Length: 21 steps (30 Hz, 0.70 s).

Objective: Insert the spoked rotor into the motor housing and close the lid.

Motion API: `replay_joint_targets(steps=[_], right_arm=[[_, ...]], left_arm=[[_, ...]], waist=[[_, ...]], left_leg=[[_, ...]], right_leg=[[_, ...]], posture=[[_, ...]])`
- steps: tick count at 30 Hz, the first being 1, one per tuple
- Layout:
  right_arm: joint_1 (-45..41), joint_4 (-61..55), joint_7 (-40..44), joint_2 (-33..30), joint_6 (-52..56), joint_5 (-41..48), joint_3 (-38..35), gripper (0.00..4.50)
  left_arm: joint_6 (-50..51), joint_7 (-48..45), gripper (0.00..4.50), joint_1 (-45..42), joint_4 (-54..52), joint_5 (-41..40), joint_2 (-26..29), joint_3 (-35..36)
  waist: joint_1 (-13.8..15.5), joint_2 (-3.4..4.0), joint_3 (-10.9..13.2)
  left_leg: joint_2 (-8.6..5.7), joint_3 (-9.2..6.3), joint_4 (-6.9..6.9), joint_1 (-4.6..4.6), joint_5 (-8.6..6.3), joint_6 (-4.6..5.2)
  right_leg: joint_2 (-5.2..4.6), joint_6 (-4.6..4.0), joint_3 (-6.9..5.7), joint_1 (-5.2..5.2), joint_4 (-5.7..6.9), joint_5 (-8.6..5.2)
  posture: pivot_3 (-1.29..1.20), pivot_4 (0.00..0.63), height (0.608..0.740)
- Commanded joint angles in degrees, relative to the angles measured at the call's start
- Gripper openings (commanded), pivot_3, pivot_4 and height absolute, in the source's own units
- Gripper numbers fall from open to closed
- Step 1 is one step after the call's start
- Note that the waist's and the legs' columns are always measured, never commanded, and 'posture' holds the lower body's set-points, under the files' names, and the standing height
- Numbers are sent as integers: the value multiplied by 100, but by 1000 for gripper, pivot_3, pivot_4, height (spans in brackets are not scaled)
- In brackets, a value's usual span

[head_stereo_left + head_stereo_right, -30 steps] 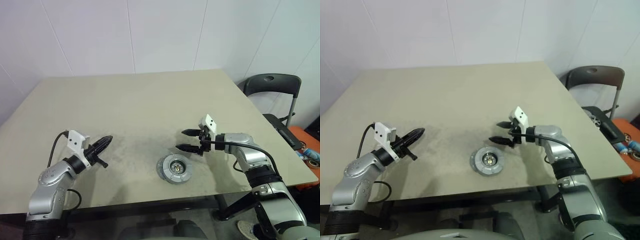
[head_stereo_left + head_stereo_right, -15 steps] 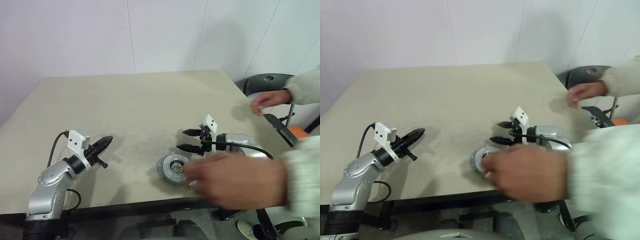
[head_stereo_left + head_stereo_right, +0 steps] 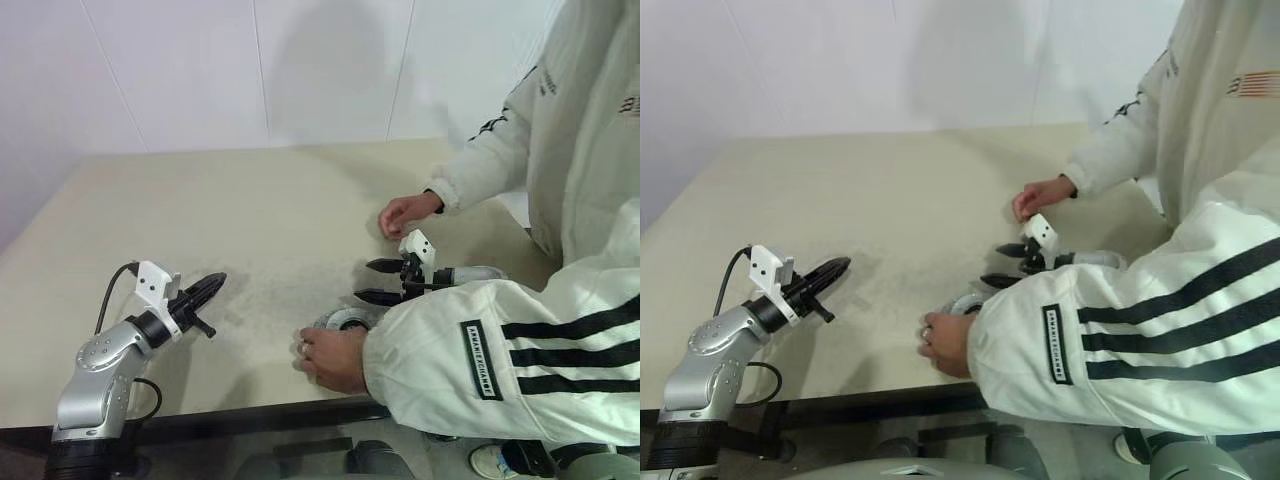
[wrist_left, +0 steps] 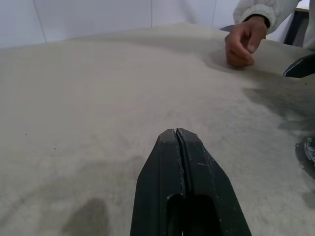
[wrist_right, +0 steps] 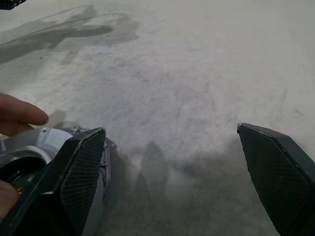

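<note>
Left eye view, motor housing (image 3: 343, 319): lies flat near the front edge of the desk (image 3: 250, 210), partly covered by a person's hand; its silver rim shows, and whether the lid sits on it I cannot tell
Person's near hand (image 3: 333, 358): rests on the front side of the housing, fingers touching its rim; a white sleeve with black stripes (image 3: 520, 360) runs off to the right
Right tool (image 3: 378, 281): just behind and right of the housing, its two black fingers spread wide with nothing between them; in the right wrist view one finger (image 5: 81, 172) overlaps the housing's edge
Person's far hand (image 3: 405, 213): curled on the desk behind the right tool, well apart from the housing
Left tool (image 3: 205, 288): well to the left of the housing, above the desk, fingers pressed together on nothing; the left wrist view shows them closed to a thin seam
</note>
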Motion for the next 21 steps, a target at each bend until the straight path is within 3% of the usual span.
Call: replay_joint_targets(steps=[1,21], right_arm=[[-49,-84,20,-33,-97,7,-155,4500],[-28,-110,60,-87,-100,38,-193,4500]], left_arm=[[-145,-29,46,-73,-65,-28,30,91],[-162,-41,46,-64,-65,-42,21,67]], waist=[[0,0,0],[0,0,0]], left_leg=[[0,0,0,0,0,0],[0,1,3,3,1,-1]], right_leg=[[0,0,0,0,0,0],[0,0,1,0,9,0]], posture=[[0,0,740],[0,0,740]])
